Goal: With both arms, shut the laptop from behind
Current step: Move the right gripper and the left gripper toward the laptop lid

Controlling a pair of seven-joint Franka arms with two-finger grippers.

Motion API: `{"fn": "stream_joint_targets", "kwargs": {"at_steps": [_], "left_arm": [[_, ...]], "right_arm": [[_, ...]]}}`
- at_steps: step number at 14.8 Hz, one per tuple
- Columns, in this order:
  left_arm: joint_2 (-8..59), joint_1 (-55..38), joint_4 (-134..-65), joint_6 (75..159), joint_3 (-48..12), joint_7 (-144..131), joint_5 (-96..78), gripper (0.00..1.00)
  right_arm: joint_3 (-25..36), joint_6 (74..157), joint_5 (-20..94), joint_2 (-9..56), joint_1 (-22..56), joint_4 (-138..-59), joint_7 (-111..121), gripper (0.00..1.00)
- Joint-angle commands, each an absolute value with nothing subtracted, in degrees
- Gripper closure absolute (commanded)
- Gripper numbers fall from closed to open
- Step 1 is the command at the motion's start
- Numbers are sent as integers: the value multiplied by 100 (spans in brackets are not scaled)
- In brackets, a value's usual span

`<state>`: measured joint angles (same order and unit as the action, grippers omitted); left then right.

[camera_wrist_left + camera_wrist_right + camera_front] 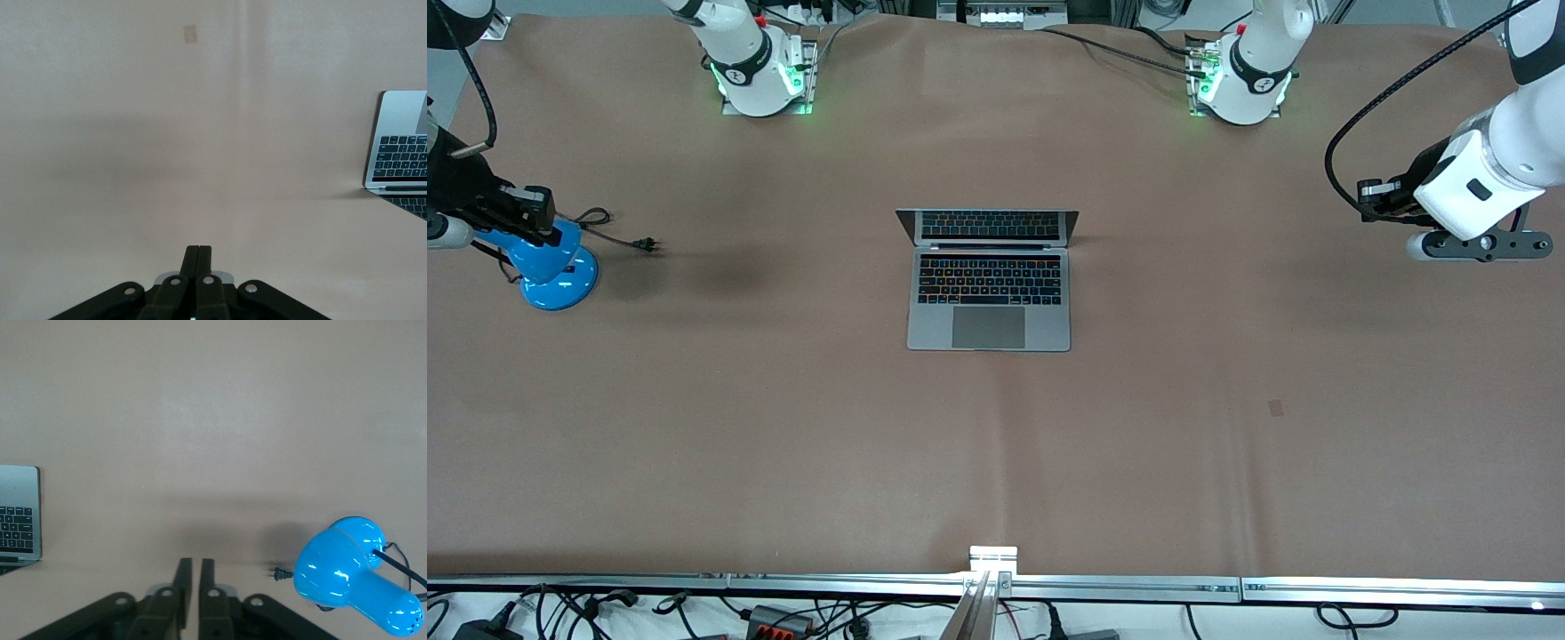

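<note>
The laptop (989, 280) is left open mid-frame; left gripper (198, 252), pressed shut, and right gripper (191, 565), slightly open, are parked at the frame's edges, ready for pushing.

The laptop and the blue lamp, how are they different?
The laptop is silver-grey and flat-edged; the lamp is bright blue and rounded. The laptop lies at the middle of the table with its lid open; the lamp stands toward the right arm's end. The lamp trails a black cord; the laptop shows none. Both rest on the brown table.
</note>
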<state>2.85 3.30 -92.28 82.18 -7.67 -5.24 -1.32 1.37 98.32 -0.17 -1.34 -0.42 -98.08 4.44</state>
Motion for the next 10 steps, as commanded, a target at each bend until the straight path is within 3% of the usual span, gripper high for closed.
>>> {"fn": "stream_joint_targets", "kwargs": {"at_steps": [1,6,8,10], "left_arm": [[299,396,-9105,8077,-782,-448,-299,99],[606,290,-9298,8191,-1063,-431,-920,100],[659,238,-9919,8663,-1203,-431,-1482,100],[642,237,-10413,9147,-1737,-509,-1608,100]], "right_arm": [[1,9511,0,-62,95,-9773,536,100],[-9,9107,594,246,896,-9791,457,100],[-18,8922,1149,360,1045,-9913,439,100],[-18,8991,1562,360,1282,-10229,431,100]]}}
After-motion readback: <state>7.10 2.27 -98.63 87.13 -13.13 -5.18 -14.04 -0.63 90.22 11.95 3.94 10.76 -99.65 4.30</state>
